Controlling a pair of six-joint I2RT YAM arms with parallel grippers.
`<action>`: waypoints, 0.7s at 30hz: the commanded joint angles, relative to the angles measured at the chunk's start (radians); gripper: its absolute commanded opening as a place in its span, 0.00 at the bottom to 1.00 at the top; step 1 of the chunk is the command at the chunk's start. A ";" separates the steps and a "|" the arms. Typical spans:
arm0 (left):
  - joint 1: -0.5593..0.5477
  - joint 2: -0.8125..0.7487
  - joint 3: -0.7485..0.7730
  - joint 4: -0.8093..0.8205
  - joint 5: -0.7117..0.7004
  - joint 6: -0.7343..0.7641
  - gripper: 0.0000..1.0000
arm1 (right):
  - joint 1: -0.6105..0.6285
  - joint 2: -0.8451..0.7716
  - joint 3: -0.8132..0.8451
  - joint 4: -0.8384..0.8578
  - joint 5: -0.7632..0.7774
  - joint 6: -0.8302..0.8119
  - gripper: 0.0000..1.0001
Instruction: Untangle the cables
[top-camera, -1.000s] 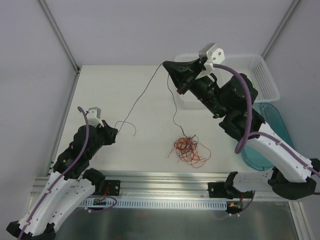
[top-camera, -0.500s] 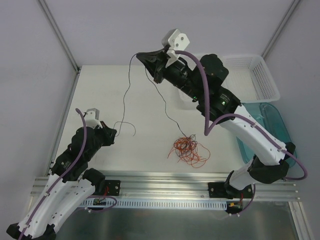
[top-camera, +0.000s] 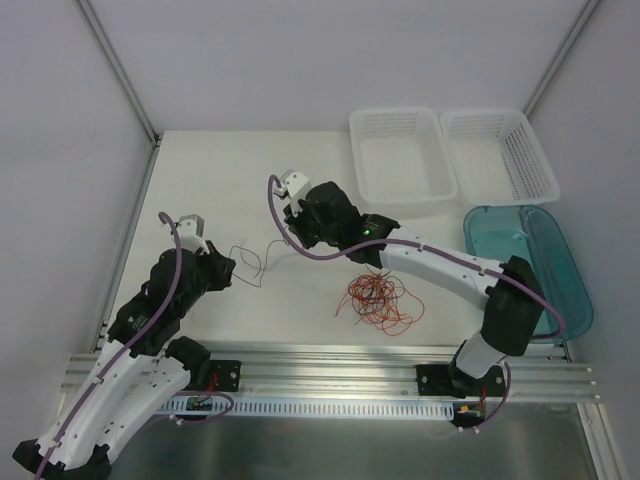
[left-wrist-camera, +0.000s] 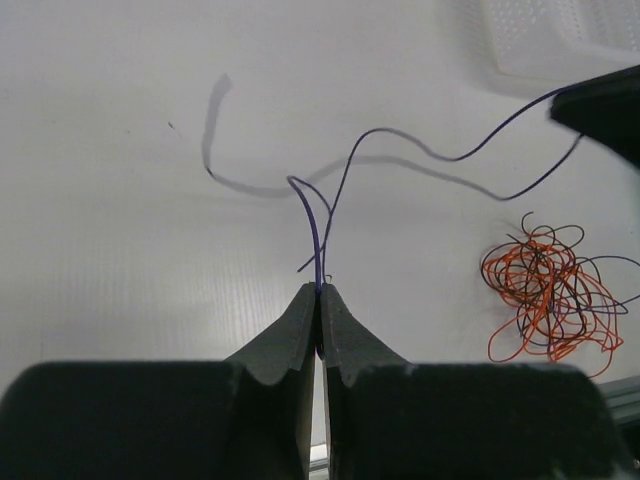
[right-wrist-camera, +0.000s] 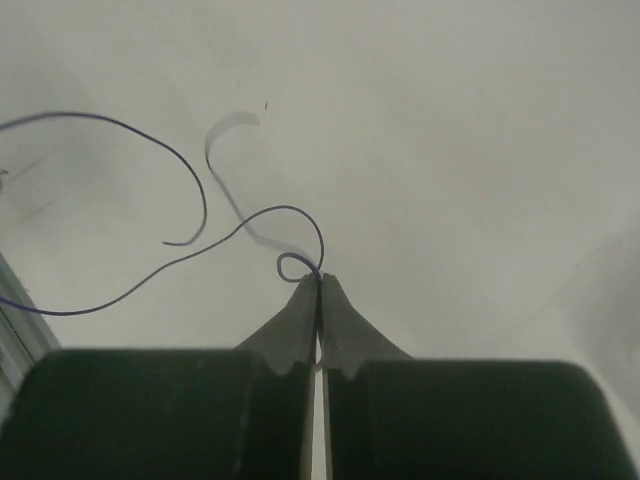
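Observation:
A single dark cable (top-camera: 262, 270) hangs slack in a short curl between my two grippers, left of the table's middle. My left gripper (top-camera: 224, 268) is shut on one part of it; in the left wrist view the cable (left-wrist-camera: 400, 140) rises from the closed tips (left-wrist-camera: 320, 292). My right gripper (top-camera: 284, 222) is well above the table and shut on the other part; the cable (right-wrist-camera: 283, 207) loops out of its closed tips (right-wrist-camera: 320, 278). A tangle of red-orange and dark cables (top-camera: 378, 298) lies on the table to the right, also in the left wrist view (left-wrist-camera: 545, 290).
Two white mesh baskets (top-camera: 400, 155) (top-camera: 500, 150) stand at the back right. A teal tray (top-camera: 530, 260) lies at the right edge, partly under the right arm. An aluminium rail (top-camera: 330, 365) runs along the table's front edge.
My right gripper has come down from high at the back to near the left gripper, still holding the dark cable. The cable went from stretched to slack. The left arm barely moved.

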 joint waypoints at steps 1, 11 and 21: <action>0.008 0.029 -0.007 0.000 0.002 -0.018 0.02 | -0.003 0.041 -0.008 0.021 0.009 0.100 0.01; 0.008 0.180 -0.101 0.112 0.074 -0.119 0.07 | -0.003 0.204 -0.019 0.018 -0.106 0.209 0.01; 0.008 0.194 -0.066 0.105 0.105 -0.099 0.87 | -0.002 0.262 -0.079 0.044 -0.126 0.295 0.02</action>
